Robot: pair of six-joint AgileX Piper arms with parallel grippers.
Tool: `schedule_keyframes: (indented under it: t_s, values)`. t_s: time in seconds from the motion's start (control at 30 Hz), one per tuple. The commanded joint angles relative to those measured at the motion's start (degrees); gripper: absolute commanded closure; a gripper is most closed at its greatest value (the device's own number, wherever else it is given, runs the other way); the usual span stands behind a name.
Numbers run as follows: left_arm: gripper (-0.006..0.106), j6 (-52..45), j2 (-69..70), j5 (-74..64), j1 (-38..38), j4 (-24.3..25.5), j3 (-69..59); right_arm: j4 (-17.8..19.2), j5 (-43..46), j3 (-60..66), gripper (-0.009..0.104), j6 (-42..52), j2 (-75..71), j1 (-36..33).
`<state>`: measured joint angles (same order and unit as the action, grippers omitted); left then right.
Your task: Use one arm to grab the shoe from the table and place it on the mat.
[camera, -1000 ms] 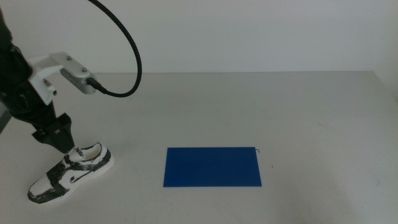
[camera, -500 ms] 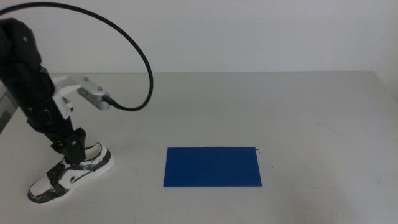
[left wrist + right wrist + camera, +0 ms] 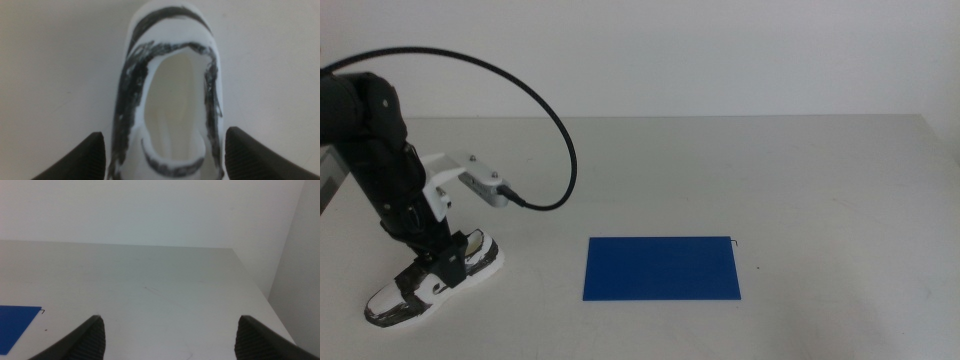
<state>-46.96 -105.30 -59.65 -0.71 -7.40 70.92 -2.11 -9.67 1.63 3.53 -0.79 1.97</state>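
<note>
The white and black shoe lies on the table at the front left, toe toward the front. My left gripper has come down over its middle. In the left wrist view the shoe sits between the open jaws of the left gripper, one jaw on each side of the shoe's opening. The blue mat lies flat and bare to the right of the shoe. My right gripper is open and empty above the table's right part, out of the middle view. An edge of the mat shows in its view.
The left arm's thick black cable arcs above the table's left part, down to the white box on the wrist. The table's right edge runs close to the right gripper.
The left arm has moved right and down, and its gripper has lowered from above the shoe to around it. The shoe and the mat have not moved.
</note>
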Motion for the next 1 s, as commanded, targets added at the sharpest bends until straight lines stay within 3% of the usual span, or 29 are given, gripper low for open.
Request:
schedule_keyframes:
  t_s: [0.0, 0.37, 0.6, 0.63, 0.67, 0.8, 0.97]
  values:
    - [0.023, 0.4, 1.8, 0.8, -0.3, -1.5, 0.4, 0.5, 4.5, -0.5, 0.029, 0.7, -1.2, 0.3]
    - [0.027, 0.4, -1.3, 1.8, -1.0, -2.4, -0.1, 0.5, 4.5, -0.5, 0.029, 0.7, -1.2, 0.3]
    - [0.057, 0.6, -1.3, 2.2, -1.0, -2.4, -0.1, 0.5, 4.5, -0.5, 0.029, 0.7, -1.2, 0.3]
    - [0.084, 0.6, -1.3, 1.8, -1.0, -3.4, -0.1, 0.5, 4.5, -0.5, 0.029, 0.7, -1.2, 0.3]
    - [0.088, 0.4, -1.3, 1.5, -1.0, -3.5, -0.1, 0.5, 4.5, -0.5, 0.029, 0.7, -1.2, 0.3]
    - [0.096, 0.3, 0.1, 0.3, -1.0, -3.4, 0.0, 0.5, 4.5, -0.5, 0.029, 0.7, -1.2, 0.3]
    - [0.097, 1.6, 3.2, 0.0, -1.0, -3.0, 0.0, 0.5, 4.5, -0.5, 0.029, 0.7, -1.2, 0.3]
